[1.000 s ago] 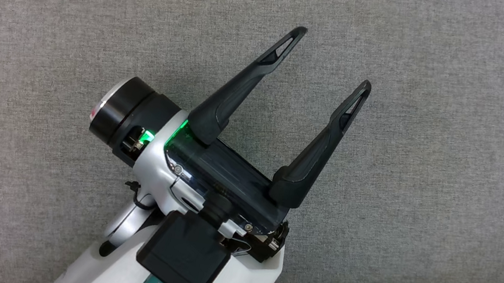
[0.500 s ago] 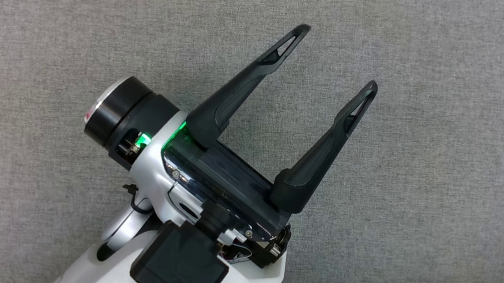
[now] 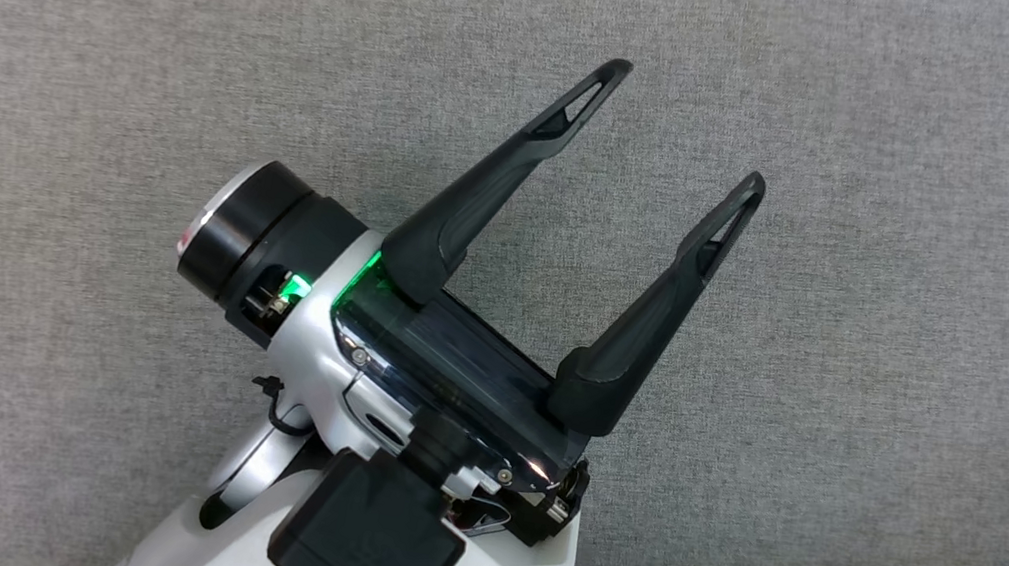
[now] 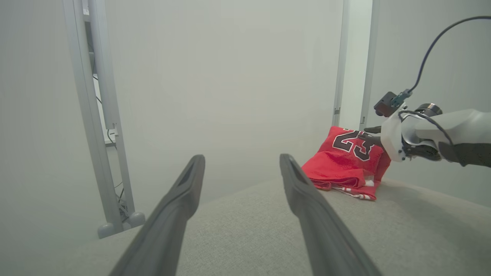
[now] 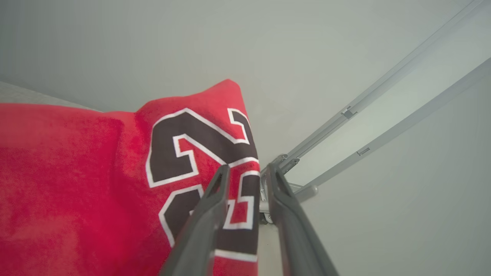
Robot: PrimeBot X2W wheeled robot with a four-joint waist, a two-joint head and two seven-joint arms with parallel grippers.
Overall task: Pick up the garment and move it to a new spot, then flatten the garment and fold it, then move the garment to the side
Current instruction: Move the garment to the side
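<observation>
My left gripper [image 3: 683, 127] holds its two fingers wide apart with nothing between them. It hangs over the grey cloth surface [image 3: 900, 406], pointing up and to the right in the head view. Around the surface I see pale walls and metal posts [image 4: 99, 115]. The right gripper [image 5: 247, 168] has its fingers slightly apart at the edge of the red garment [image 5: 76, 172]. The garment lies bunched on the far part of the surface, with its number panel raised. The right arm [image 4: 452, 126] reaches in almost level.

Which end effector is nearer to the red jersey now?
Right. The right end effector sits at the edge of the red jersey; the left end effector hovers apart over the grey surface.
</observation>
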